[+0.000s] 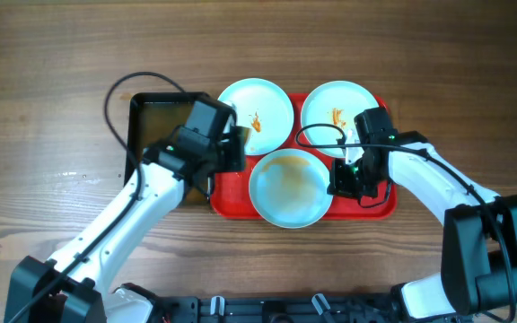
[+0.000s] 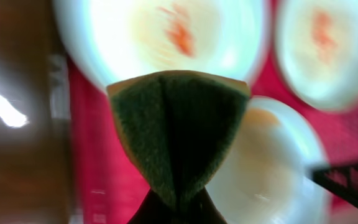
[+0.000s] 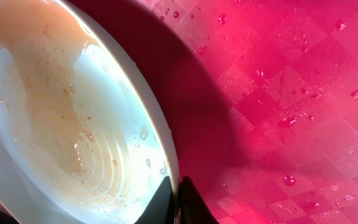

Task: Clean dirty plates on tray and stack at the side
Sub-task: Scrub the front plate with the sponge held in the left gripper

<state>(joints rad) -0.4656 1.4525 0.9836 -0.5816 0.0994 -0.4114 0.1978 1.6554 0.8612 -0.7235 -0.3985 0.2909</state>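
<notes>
Left hand [image 2: 174, 210] mostly behind sponge [image 2: 176, 130]; right hand [image 3: 178, 198], pinching plate [image 3: 55, 112], cropped.

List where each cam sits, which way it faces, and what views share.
Overhead: above the table, straight down on red tray and three plates; both arms show.
Left wrist: on left arm, facing along left gripper at the folded green sponge it pinches, plates beyond.
Right wrist: on right arm, close on wet tray; right gripper clamps front plate's rim.
Shared: front plate's brownish film, in all three.
</notes>
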